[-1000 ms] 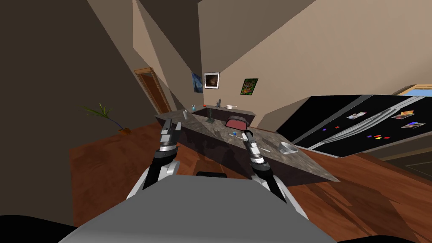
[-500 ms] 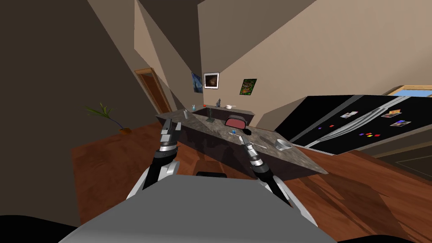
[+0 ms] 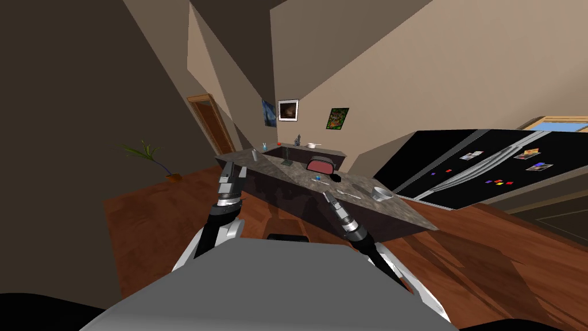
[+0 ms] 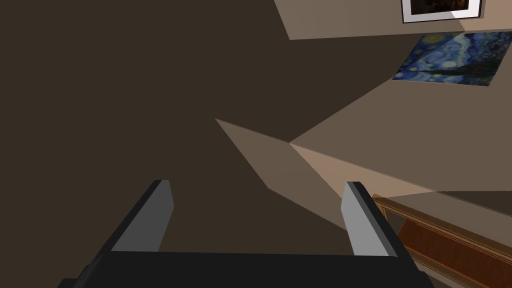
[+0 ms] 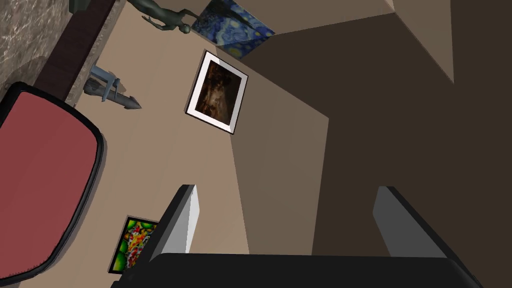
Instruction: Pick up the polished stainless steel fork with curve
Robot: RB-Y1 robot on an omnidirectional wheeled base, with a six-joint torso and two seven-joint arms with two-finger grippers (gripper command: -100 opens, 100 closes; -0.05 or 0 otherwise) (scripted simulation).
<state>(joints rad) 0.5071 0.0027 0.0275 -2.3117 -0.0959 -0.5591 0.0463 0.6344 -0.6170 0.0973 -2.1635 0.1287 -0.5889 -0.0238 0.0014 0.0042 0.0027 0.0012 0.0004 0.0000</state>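
The fork (image 3: 348, 195) is a thin pale sliver lying flat on the marbled counter top (image 3: 396, 214), between a small black object (image 3: 335, 179) and a metal bowl (image 3: 383, 193). My right gripper (image 3: 327, 197) hovers at the counter's near edge, just short of the fork, fingers open and empty. In the right wrist view the right gripper (image 5: 288, 192) points up at the wall, with the red toaster (image 5: 45, 185) beside it. My left gripper (image 3: 232, 170) is raised by the counter's left end; the left gripper (image 4: 257, 186) stands open, holding nothing.
A red toaster (image 3: 321, 166), a small blue item (image 3: 317, 180) and a cup (image 3: 254, 155) stand on the counter. A black fridge (image 3: 476, 172) lies to the right. A potted plant (image 3: 150, 158) and a door (image 3: 212, 123) are at the left, across wood floor.
The whole head view has shifted, so I have moved relative to the counter. My right gripper has dropped lower and drawn back toward the counter's near edge. The left arm is unchanged.
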